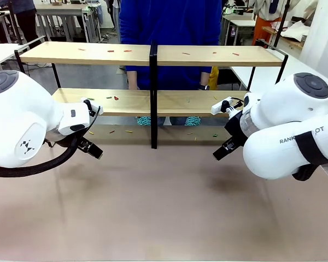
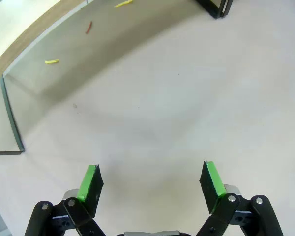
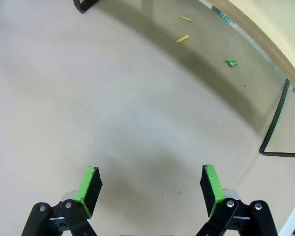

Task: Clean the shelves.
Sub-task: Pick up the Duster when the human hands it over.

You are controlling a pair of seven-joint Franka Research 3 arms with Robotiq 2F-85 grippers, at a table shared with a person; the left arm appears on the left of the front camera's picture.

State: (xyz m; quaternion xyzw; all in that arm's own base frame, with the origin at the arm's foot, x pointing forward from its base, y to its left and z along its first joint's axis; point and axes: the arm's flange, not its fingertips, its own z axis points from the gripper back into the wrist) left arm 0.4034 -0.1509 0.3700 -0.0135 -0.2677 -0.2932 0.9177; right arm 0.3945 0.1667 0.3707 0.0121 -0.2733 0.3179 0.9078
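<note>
The shelves (image 1: 98, 53) stand across the far half of the table, two light-wood boards in a black frame with a central post (image 1: 153, 93). Small red, green and yellow scraps (image 1: 116, 98) lie on both boards and on the tabletop beneath. My left gripper (image 1: 92, 148) hovers low in front of the rack's left half, open and holding nothing (image 2: 152, 184). My right gripper (image 1: 220, 152) hangs in front of the right half, also open and holding nothing (image 3: 150, 189). Yellow scraps (image 2: 51, 61) and a green scrap (image 3: 231, 62) lie ahead of the fingers, under the lower board (image 3: 265, 34).
A person in a blue top (image 1: 169, 22) stands behind the rack. Thin black frame legs (image 2: 12, 128) (image 3: 275, 123) and the post's foot (image 2: 216, 7) stand on the grey-brown tabletop (image 1: 164, 207). A white table (image 1: 0, 52) is at the far left.
</note>
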